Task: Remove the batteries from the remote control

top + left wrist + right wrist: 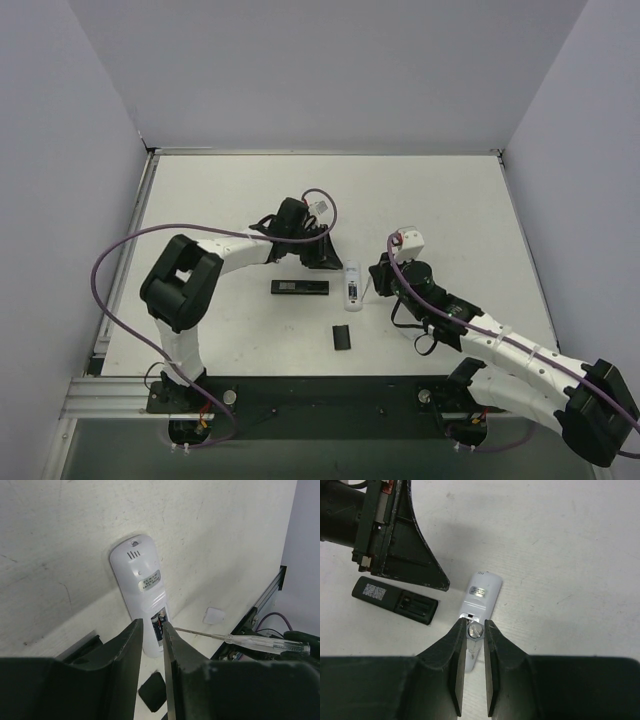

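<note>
Batteries [158, 626], two slim dark cells, lay side by side in the open bay at the end of a white remote control [140, 575] resting face down on the desk [60, 540]. The left gripper [151, 625] hung just to the left of that remote, its fingers a narrow way apart and holding nothing. The right gripper [474, 625] was clamped on a clear-handled screwdriver [250, 641], whose thin shaft reached in from the side to a point just beside the bay. A black remote [395, 600] lay near the white one with its own bay uncovered, and a flat black cover [152, 692] sat apart on the desk.

The cells looked small, light, rigid and smooth, so they would probably slip between hard fingers and roll once free. Seated deep between the bay walls, they offered little to pinch. The likely approach was to lever one end up with the screwdriver tip, then take the raised cell across the middle of its barrel. The remote itself seemed light enough to shift under any prying.
</note>
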{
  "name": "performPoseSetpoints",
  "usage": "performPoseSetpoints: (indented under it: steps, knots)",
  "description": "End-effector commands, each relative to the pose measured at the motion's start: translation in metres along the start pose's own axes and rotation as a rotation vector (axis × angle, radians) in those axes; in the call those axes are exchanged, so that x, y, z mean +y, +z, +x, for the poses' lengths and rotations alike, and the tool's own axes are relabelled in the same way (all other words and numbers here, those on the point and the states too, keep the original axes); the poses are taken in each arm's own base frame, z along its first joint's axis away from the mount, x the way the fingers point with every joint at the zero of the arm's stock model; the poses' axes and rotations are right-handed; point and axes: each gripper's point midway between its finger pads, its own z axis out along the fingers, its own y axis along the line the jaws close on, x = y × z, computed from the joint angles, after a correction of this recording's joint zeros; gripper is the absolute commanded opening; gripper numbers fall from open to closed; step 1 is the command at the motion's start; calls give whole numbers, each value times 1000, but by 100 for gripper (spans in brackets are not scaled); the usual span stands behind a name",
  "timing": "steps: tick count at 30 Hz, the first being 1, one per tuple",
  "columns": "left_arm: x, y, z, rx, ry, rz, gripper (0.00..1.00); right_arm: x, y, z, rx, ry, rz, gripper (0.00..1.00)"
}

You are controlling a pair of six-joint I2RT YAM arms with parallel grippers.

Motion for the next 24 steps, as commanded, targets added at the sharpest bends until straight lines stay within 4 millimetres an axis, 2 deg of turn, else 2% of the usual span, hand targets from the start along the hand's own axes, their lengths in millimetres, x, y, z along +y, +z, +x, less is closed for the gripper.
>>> performPoseSetpoints:
  steps: [1,6,12,19,24]
  knots:
    - [-18,12,-16,-34,29,41,33,10,3,-22,-90,14,-53,0]
    - [-14,23,-10,-17,26,50,33,8,5,-27,-112,24,-33,0]
    - [-16,32,-6,4,26,62,33,14,8,-37,-126,32,-49,0]
    - [-15,42,5,29,22,68,32,13,14,-32,-117,29,-40,0]
    - [-12,44,9,39,14,66,32,16,14,-36,-128,27,-46,0]
